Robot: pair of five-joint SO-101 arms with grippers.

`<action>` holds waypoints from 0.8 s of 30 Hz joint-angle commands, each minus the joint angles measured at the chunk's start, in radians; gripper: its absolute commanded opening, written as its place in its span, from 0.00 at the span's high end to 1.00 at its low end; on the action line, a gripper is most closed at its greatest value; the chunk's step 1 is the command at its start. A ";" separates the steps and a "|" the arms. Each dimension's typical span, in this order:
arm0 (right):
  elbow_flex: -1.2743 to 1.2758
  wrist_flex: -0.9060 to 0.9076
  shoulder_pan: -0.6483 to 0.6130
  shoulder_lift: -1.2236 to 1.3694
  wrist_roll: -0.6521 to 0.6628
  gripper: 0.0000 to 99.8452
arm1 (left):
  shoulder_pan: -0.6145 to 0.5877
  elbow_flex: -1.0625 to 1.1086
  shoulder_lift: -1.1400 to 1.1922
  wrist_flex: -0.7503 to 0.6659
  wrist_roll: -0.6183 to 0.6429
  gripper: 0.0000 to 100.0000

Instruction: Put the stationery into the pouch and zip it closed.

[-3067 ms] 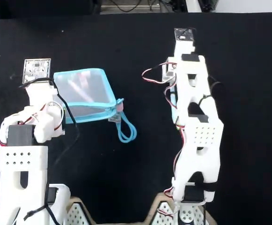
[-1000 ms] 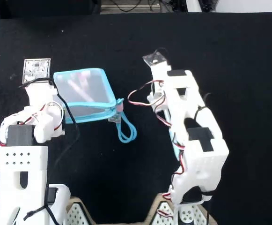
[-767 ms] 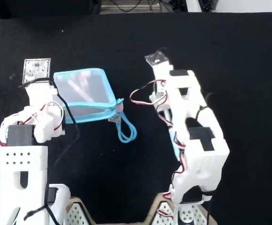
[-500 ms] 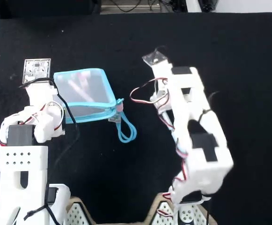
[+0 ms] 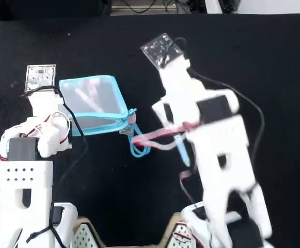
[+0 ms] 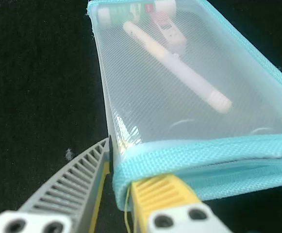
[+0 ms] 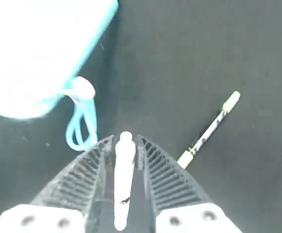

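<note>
The see-through pouch [image 5: 93, 101] with teal trim lies at the left of the black table, and several stationery pieces show inside it, among them a white pen [image 6: 177, 68]. My left gripper [image 6: 124, 194] is shut on the pouch's teal edge [image 6: 204, 155] near one corner. My right gripper [image 7: 125, 138] is shut on a pale pen [image 7: 124, 170] and hangs above the table to the right of the pouch [image 7: 39, 53]. In the high view that pen [image 5: 183, 149] pokes out under the right arm, close to the pouch's teal loop strap [image 5: 139, 144].
Another pen [image 7: 208, 130] with pale green ends lies loose on the table beyond my right gripper. The loop strap [image 7: 80, 128] and a pink zipper pull [image 5: 131, 118] stick out from the pouch's right corner. Black tabletop lies all around.
The right arm has swung left towards the pouch and lifted, carrying the pen. The left arm and the pouch have stayed put.
</note>
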 commanded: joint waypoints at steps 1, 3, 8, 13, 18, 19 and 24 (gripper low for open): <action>-0.013 0.008 -0.068 -0.179 -0.035 0.99 | -0.004 -0.005 -0.011 -0.005 -0.002 0.97; -0.008 0.002 -0.109 -0.251 -0.058 0.99 | -0.004 -0.005 -0.011 -0.005 -0.002 0.97; -0.010 -0.040 -0.222 -0.404 -0.181 0.99 | -0.004 -0.005 -0.011 -0.005 -0.002 0.97; 0.074 -0.218 -0.322 -0.522 -0.226 0.99 | -0.004 -0.005 -0.011 -0.005 -0.002 0.97; 0.282 -0.453 -0.405 -0.624 -0.226 0.99 | -0.004 -0.004 -0.011 -0.005 -0.002 0.97; 0.328 -0.503 -0.414 -0.645 -0.224 0.99 | -0.004 -0.004 -0.011 -0.005 -0.002 0.97; 0.579 -0.783 -0.427 -0.766 -0.221 0.99 | -0.004 -0.004 -0.011 -0.005 -0.002 0.97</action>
